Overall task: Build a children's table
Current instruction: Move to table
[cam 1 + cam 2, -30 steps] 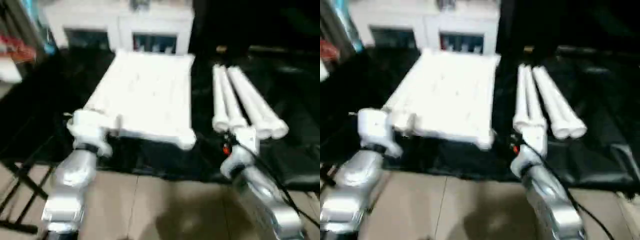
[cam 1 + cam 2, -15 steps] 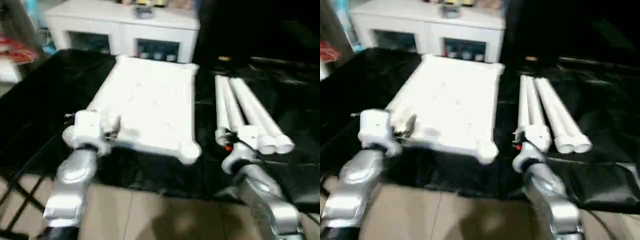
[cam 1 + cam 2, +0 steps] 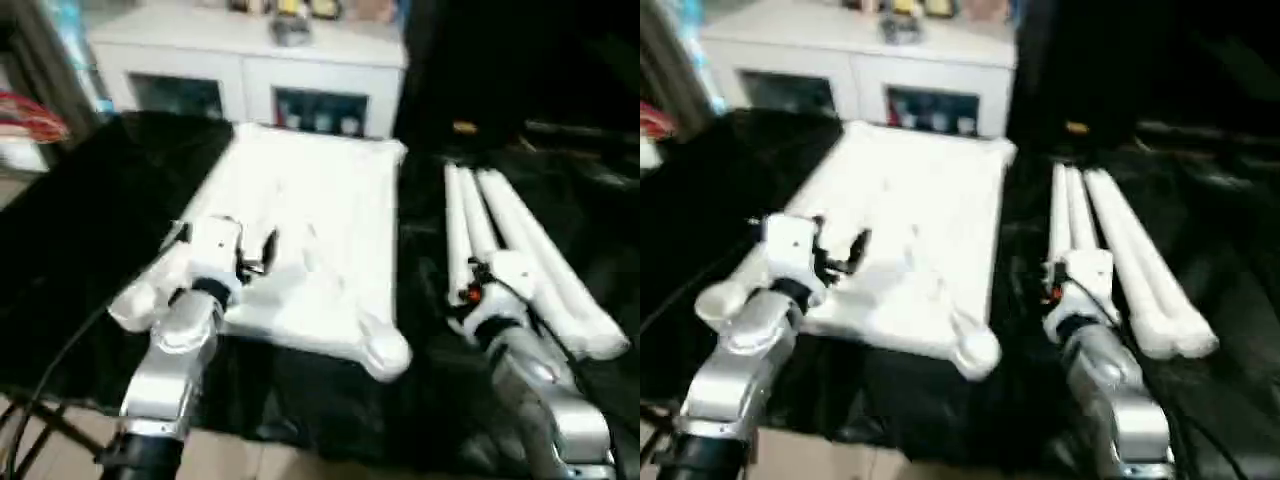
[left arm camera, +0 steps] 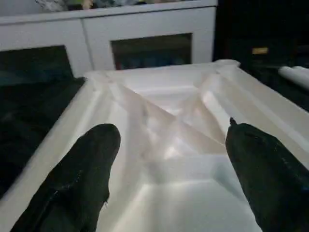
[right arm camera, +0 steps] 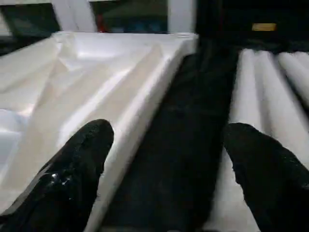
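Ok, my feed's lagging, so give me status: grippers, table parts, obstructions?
Left gripper open over the table top, ribbed underside up. Right gripper open beside the legs. Nothing held, nothing in the way.

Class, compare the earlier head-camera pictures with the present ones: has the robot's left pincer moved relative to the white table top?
Yes. The left pincer has moved forward: earlier it sat at the near edge of the table top; now it hangs over the top's ribbed underside, fingers apart.
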`<state>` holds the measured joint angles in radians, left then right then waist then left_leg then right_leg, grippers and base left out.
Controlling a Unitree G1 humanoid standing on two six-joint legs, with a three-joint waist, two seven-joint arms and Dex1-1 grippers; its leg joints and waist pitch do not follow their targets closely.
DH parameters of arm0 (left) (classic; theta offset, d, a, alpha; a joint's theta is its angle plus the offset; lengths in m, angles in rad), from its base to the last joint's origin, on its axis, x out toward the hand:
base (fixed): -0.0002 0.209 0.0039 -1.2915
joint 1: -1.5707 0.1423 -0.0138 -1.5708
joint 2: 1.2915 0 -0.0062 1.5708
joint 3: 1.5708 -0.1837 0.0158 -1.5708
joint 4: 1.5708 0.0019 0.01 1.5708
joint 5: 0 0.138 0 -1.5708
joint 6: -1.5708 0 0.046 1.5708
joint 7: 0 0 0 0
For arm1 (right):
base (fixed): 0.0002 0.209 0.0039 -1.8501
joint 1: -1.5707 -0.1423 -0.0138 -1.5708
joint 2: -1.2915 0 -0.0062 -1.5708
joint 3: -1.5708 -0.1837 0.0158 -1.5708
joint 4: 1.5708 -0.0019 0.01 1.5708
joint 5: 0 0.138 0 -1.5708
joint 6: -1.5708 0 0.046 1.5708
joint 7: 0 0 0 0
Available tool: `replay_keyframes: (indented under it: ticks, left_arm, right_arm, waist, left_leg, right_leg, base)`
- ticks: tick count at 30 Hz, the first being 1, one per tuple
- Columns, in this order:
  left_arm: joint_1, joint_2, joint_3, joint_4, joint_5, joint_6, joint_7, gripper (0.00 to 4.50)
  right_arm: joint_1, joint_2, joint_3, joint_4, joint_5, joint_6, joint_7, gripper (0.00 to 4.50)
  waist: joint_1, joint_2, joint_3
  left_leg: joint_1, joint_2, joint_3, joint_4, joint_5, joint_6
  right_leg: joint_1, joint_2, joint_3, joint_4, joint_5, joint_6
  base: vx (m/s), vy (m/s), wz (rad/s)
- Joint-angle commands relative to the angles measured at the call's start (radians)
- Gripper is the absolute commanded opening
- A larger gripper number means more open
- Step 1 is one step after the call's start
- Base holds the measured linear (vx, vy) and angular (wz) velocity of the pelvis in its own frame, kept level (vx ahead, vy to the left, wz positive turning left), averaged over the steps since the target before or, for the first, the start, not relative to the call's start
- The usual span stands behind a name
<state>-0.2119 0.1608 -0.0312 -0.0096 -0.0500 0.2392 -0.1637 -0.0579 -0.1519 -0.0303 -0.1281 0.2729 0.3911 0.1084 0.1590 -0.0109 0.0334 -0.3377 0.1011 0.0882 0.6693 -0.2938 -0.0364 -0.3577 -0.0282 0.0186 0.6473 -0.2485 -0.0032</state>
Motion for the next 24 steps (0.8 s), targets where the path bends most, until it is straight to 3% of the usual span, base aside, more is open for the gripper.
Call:
replay_keyframes:
  ticks: [1,2,3,4,5,6,7,8,9,10,11,12,13,14,15,16,17,18,19,20,21,22,23,24]
  left_arm:
    - [-0.008,0.016,0.018,0.006,0.006,0.014,-0.008,4.01]
    - [-0.013,0.016,0.016,0.01,0.01,0.01,-0.009,4.01]
    - [-0.016,0.015,0.016,0.013,0.011,0.008,-0.01,4.01]
    - [-0.016,0.015,0.016,0.013,0.011,0.008,-0.01,4.01]
    - [-0.02,0.013,0.015,0.016,0.011,0.007,-0.01,4.01]
    - [-0.033,0.011,0.006,0.016,0.004,-0.001,-0.025,4.01]
    - [-0.033,0.011,0.006,0.016,0.004,-0.001,-0.025,4.01]
    - [-0.04,0.013,-0.005,0.015,-0.001,-0.001,-0.043,4.01]
    - [-0.042,0.015,-0.01,0.014,-0.003,0.0,-0.051,4.01]
    - [-0.045,0.018,-0.017,0.013,-0.007,0.001,-0.062,4.01]
    - [-0.049,0.028,-0.037,0.011,-0.015,0.0,-0.1,4.01]
    - [-0.053,0.038,-0.054,0.008,-0.029,0.004,-0.145,4.01]
    - [-0.056,0.045,-0.064,0.007,-0.04,0.007,-0.174,4.01]
    - [-0.061,0.054,-0.076,0.009,-0.049,0.009,-0.208,4.01]
    - [-0.066,0.063,-0.088,0.012,-0.058,0.006,-0.244,4.01]
    - [-0.072,0.076,-0.104,0.015,-0.068,-0.001,-0.294,4.01]
    - [-0.076,0.084,-0.114,0.017,-0.074,-0.004,-0.324,4.01]
    - [-0.086,0.094,-0.129,0.018,-0.091,0.002,-0.376,4.01]
    - [-0.099,0.103,-0.143,0.023,-0.1,0.01,-0.414,4.01]
    - [-0.11,0.108,-0.153,0.028,-0.104,0.022,-0.434,4.01]
    - [-0.11,0.108,-0.153,0.028,-0.104,0.022,-0.434,4.01]
    - [-0.133,0.098,-0.152,0.061,-0.071,0.013,-0.396,4.01]
    - [-0.141,0.087,-0.143,0.076,-0.06,0.011,-0.367,4.01]
    - [-0.143,0.085,-0.141,0.079,-0.058,0.01,-0.361,4.01]
  right_arm:
    - [-0.009,0.013,0.016,-0.009,0.01,0.023,0.003,4.06]
    - [-0.01,0.011,0.017,-0.011,0.007,0.024,0.001,4.06]
    - [-0.01,0.009,0.017,-0.013,0.005,0.026,0.0,4.06]
    - [-0.01,0.009,0.017,-0.013,0.005,0.026,0.0,4.06]
    - [-0.011,0.009,0.017,-0.014,0.004,0.028,0.0,4.06]
    - [-0.017,-0.007,0.016,-0.015,-0.008,0.025,0.006,4.06]
    - [-0.017,-0.007,0.016,-0.015,-0.008,0.025,0.006,4.06]
    - [-0.02,-0.017,0.014,-0.014,-0.006,0.026,0.016,4.06]
    - [-0.022,-0.021,0.013,-0.014,-0.006,0.026,0.021,4.06]
    - [-0.023,-0.026,0.011,-0.014,-0.006,0.027,0.029,4.06]
    - [-0.026,-0.044,0.01,-0.015,-0.001,0.031,0.053,4.06]
    - [-0.031,-0.066,0.012,-0.017,0.0,0.032,0.086,4.06]
    - [-0.034,-0.08,0.013,-0.018,0.002,0.032,0.107,4.06]
    - [-0.038,-0.1,0.018,-0.02,0.008,0.035,0.138,4.06]
    - [-0.04,-0.122,0.025,-0.023,0.011,0.034,0.173,4.06]
    - [-0.043,-0.15,0.031,-0.026,0.019,0.036,0.215,4.06]
    - [-0.044,-0.167,0.032,-0.029,0.026,0.038,0.238,4.06]
    - [-0.046,-0.201,0.026,-0.032,0.037,0.035,0.282,4.06]
    - [-0.051,-0.231,0.014,-0.03,0.05,0.038,0.318,4.06]
    - [-0.055,-0.252,0.004,-0.028,0.056,0.04,0.34,4.06]
    - [-0.055,-0.252,0.004,-0.028,0.056,0.04,0.34,4.06]
    - [-0.071,-0.279,-0.007,-0.016,0.037,0.033,0.343,4.06]
    - [-0.078,-0.284,-0.01,-0.011,0.025,0.03,0.332,4.06]
    - [-0.079,-0.284,-0.01,-0.009,0.023,0.03,0.329,4.06]
  waist:
    - [0.029,0.004,-0.035]
    - [0.032,0.017,-0.047]
    - [0.05,0.01,-0.074]
    - [0.083,-0.01,-0.073]
    - [0.114,-0.013,-0.069]
    - [0.126,-0.021,-0.062]
    - [0.124,0.019,-0.088]
    - [0.08,0.071,-0.098]
    - [0.039,0.071,-0.084]
    - [0.056,0.092,-0.07]
    - [0.042,0.071,-0.077]
    - [0.024,0.058,-0.082]
    - [0.01,0.008,-0.069]
    - [0.028,-0.002,-0.063]
    - [0.059,-0.014,-0.056]
    - [0.046,0.007,-0.029]
    - [0.043,0.03,-0.022]
    - [-0.018,0.081,-0.018]
    - [-0.03,0.089,-0.025]
    - [-0.028,0.085,-0.02]
    - [-0.048,0.067,-0.028]
    - [-0.054,0.07,-0.032]
    - [-0.052,0.046,-0.042]
    - [-0.045,0.025,-0.04]
  left_leg:
    - [-0.029,0.05,0.005,-0.061,0.149,-0.067]
    - [-0.027,0.051,0.034,-0.068,0.135,-0.04]
    - [0.017,0.037,0.064,-0.04,0.139,0.029]
    - [-0.02,0.027,0.052,0.027,0.064,0.08]
    - [-0.052,0.039,0.023,0.072,-0.014,0.057]
    - [-0.124,0.073,-0.065,0.087,-0.039,0.054]
    - [-0.101,0.088,-0.089,0.025,0.036,0.059]
    - [0.038,0.092,-0.105,-0.063,0.339,0.181]
    - [0.03,0.095,-0.085,-0.076,0.69,0.217]
    - [-0.031,0.091,-0.069,-0.11,0.706,0.091]
    - [-0.03,0.087,-0.035,-0.109,0.61,-0.157]
    - [-0.004,0.071,-0.032,-0.136,0.44,-0.403]
    - [-0.007,0.063,-0.015,-0.165,0.112,-0.523]
    - [-0.011,0.08,-0.015,-0.135,-0.039,-0.495]
    - [-0.008,0.089,-0.071,0.018,0.056,-0.228]
    - [-0.046,0.11,-0.105,0.019,0.137,-0.142]
    - [-0.026,0.135,-0.128,0.002,0.102,-0.147]
    - [-0.051,0.162,-0.163,-0.158,-0.328,-0.224]
    - [-0.05,0.121,-0.155,-0.219,-0.709,-0.266]
    - [-0.035,0.109,-0.138,-0.222,-0.79,-0.266]
    - [-0.023,0.091,-0.112,-0.199,-0.756,-0.249]
    - [-0.028,0.079,-0.111,-0.191,-0.692,-0.24]
    - [-0.033,0.074,-0.096,-0.162,-0.462,-0.213]
    - [-0.047,0.085,-0.076,-0.133,-0.227,-0.118]
  right_leg:
    - [0.046,-0.101,0.156,-0.116,-0.107,-0.162]
    - [0.028,-0.055,0.152,-0.094,-0.01,-0.131]
    - [0.013,-0.046,0.17,-0.071,0.166,-0.105]
    - [0.044,-0.101,0.266,-0.091,0.332,-0.097]
    - [0.06,-0.15,0.333,-0.117,0.393,-0.101]
    - [0.081,-0.202,0.333,-0.097,0.576,-0.124]
    - [0.082,-0.15,0.285,-0.067,0.667,-0.133]
    - [-0.061,0.03,0.087,0.078,0.447,-0.067]
    - [-0.113,0.021,-0.028,0.125,-0.002,-0.026]
    - [-0.086,0.015,-0.057,0.139,-0.036,-0.008]
    - [-0.081,0.009,-0.09,0.123,-0.005,0.028]
    - [-0.066,-0.007,-0.109,0.073,0.041,0.012]
    - [-0.033,-0.073,-0.087,0.005,0.072,-0.048]
    - [-0.011,-0.162,-0.042,-0.016,0.037,-0.095]
    - [0.017,-0.318,0.048,-0.086,0.074,-0.2]
    - [0.052,-0.305,-0.01,-0.099,0.043,-0.245]
    - [0.031,-0.267,-0.05,-0.11,-0.057,-0.223]
    - [0.023,-0.112,-0.086,0.014,-0.112,-0.116]
    - [0.007,-0.062,-0.095,0.058,-0.065,-0.02]
    - [-0.014,-0.064,-0.095,0.054,-0.038,-0.02]
    - [-0.007,-0.097,-0.084,0.013,-0.026,-0.05]
    - [0.012,-0.123,-0.07,-0.01,-0.039,-0.055]
    - [0.034,-0.174,-0.049,-0.054,-0.037,-0.067]
    - [0.051,-0.23,-0.035,-0.097,-0.062,-0.095]
  base:
    - [0.062,0.106,-0.46]
    - [0.041,0.083,-0.34]
    - [0.065,0.166,-0.52]
    - [0.035,0.231,-0.37]
    - [0.035,0.231,-0.37]
    - [0.002,0.34,-0.38]
    - [-0.029,0.315,-0.2]
    - [-0.029,0.315,-0.2]
    - [-0.031,0.27,-0.02]
    - [-0.051,0.278,0.15]
    - [-0.098,0.378,0.2]
    - [-0.087,0.231,0.2]
    - [-0.106,0.157,0.06]
    - [-0.06,0.057,0.01]
    - [-0.093,0.117,0.1]
    - [-0.099,0.153,-0.08]
    - [-0.099,0.153,-0.08]
    - [-0.15,0.215,-0.32]
    - [-0.149,0.179,-0.01]
    - [-0.149,0.179,-0.01]
    - [-0.122,0.081,0.24]
    - [-0.117,0.032,0.03]
    - [-0.117,0.032,0.03]
    - [-0.131,-0.011,-0.1]
